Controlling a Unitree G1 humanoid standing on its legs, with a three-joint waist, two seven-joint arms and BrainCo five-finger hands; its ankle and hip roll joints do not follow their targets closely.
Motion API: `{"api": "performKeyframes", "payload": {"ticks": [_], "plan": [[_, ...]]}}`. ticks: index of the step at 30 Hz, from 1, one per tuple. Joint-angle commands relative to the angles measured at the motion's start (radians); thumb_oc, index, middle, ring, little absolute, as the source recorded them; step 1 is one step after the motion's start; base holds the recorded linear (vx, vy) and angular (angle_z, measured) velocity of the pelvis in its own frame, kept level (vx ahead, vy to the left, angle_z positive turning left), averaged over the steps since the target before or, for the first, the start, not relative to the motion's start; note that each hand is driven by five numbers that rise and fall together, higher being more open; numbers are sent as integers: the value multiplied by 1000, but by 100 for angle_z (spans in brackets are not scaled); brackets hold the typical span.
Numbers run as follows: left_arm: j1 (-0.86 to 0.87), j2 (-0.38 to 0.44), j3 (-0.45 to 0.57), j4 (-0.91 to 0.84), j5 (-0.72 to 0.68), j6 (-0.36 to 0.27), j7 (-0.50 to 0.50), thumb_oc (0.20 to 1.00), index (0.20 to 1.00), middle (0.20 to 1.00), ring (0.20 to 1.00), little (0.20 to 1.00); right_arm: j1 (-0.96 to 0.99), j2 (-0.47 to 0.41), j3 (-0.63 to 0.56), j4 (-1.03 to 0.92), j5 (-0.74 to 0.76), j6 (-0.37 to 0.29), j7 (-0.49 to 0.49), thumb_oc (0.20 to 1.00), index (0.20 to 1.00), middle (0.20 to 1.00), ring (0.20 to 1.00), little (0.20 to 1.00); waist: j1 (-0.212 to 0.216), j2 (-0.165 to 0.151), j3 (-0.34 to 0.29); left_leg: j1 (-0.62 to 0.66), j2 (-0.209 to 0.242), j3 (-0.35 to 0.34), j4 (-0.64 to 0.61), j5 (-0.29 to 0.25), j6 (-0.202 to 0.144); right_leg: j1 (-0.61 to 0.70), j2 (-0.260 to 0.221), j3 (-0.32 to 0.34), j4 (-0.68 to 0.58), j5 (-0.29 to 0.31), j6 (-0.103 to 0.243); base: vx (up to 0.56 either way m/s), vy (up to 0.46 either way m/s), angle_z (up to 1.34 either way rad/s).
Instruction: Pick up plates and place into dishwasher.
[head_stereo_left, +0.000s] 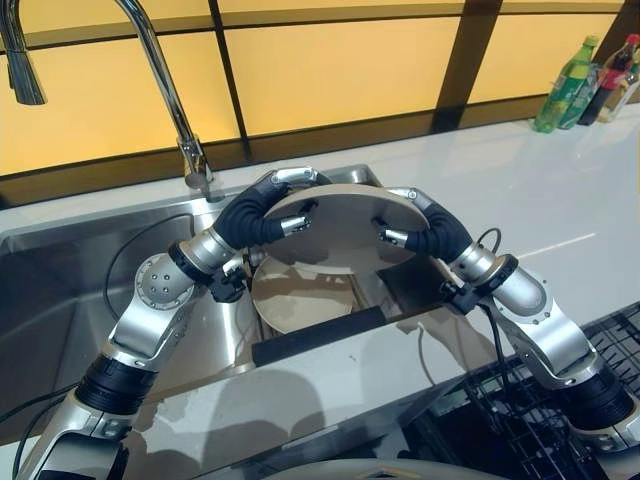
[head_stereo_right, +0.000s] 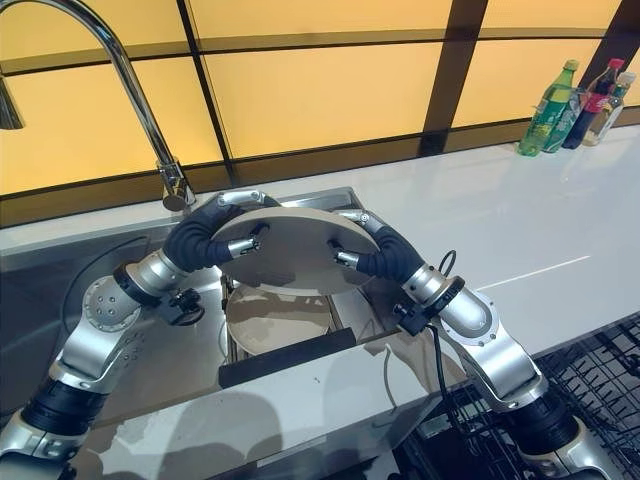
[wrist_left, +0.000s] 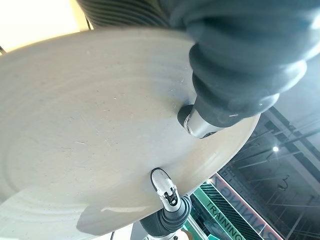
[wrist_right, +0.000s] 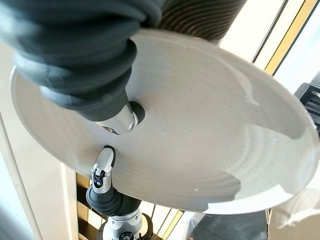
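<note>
A round beige plate is held tilted above the sink, gripped by its two sides. My left hand clamps its left edge with the thumb on the face and fingers round the rim. Opposite, my right hand pinches the right edge the same way, thumb pressed on the plate. A second beige plate lies flat in the sink right below the held one.
The steel sink has a tall faucet behind it and a dark bar along its front. The white counter runs right to several bottles. A black dishwasher rack sits at lower right.
</note>
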Motion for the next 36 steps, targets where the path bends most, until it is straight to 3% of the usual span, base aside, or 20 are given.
{"api": "performKeyframes", "payload": {"ticks": [1,4,5,6,7,11,14,16,21,28,36], "plan": [[-70,-7,-21,-50,-80,-68,1,200,200,200,200,200,-52,22,8,-45,28,-32,-5,200,200,200,200,200,6,-1,-61,-76,-109,-8,91,-86,154,-50,84,-29,135,-79,-68,-49,-20,0],[-66,-20,-14,-43,-58,-57,41,200,200,200,200,200,-50,43,-3,-36,3,-35,-30,200,200,200,200,200,6,1,-64,-77,-107,-7,92,-84,152,-48,90,-31,134,-81,-72,-47,-14,0],[-64,-22,-12,-40,-49,-56,62,476,476,476,476,476,-49,46,-5,-36,-6,-36,-39,200,200,200,200,200,6,2,-64,-77,-107,-8,92,-84,152,-47,91,-32,133,-81,-73,-54,-12,0],[-59,-27,-1,-35,-41,-50,90,950,950,950,950,950,-46,48,-15,-33,-18,-37,-46,200,200,200,200,200,7,2,-65,-77,-105,-8,89,-82,151,-46,93,-34,132,-82,-75,-48,-11,0],[-58,-28,4,-34,-35,-46,106,1000,1000,1000,1000,1000,-45,49,-19,-33,-25,-37,-50,200,200,200,200,200,7,2,-66,-77,-104,-9,87,-81,151,-46,94,-34,131,-82,-75,-62,-14,0],[-38,-46,62,-16,47,-68,242,1000,1000,1000,1000,1000,-36,54,-58,-21,-57,-40,-61,200,200,200,200,200,12,1,-74,-81,-98,-11,81,-73,145,-43,99,-48,130,-87,-80,-59,-21,0],[-26,-19,141,-4,134,-135,366,1000,1000,1000,1000,1000,-28,27,-106,-14,-86,-36,-56,200,200,200,200,200,18,-1,-78,-85,-93,-17,77,-65,139,-42,101,-59,132,-92,-85,-46,-11,0],[-9,-1,237,17,129,-174,464,1000,1000,1000,1000,1000,-18,2,-151,-3,-93,-32,-59,200,200,200,200,200,25,-2,-83,-87,-87,-20,69,-57,134,-41,104,-71,132,-95,-91,-36,0,1],[55,-25,409,50,177,-200,667,1000,1000,1000,1000,1000,4,-7,-239,6,-117,-17,-91,200,200,200,200,200,34,-7,-88,-104,-81,-29,71,-46,125,-46,104,-83,135,-93,-98,-47,16,2],[84,-74,434,27,181,-182,646,1000,1000,1000,1000,1000,28,-12,-303,4,-164,13,-148,200,200,200,200,200,20,-8,-87,-104,-80,-21,64,-45,122,-57,98,-75,143,-92,-93,-24,71,5],[72,-60,395,39,124,-164,575,1000,1000,1000,1000,1000,150,-34,-429,20,-192,-5,-218,200,200,200,200,200,-57,-11,-73,-70,-102,44,15,-57,142,-98,65,-28,148,-52,-43,20,82,-12]]}}
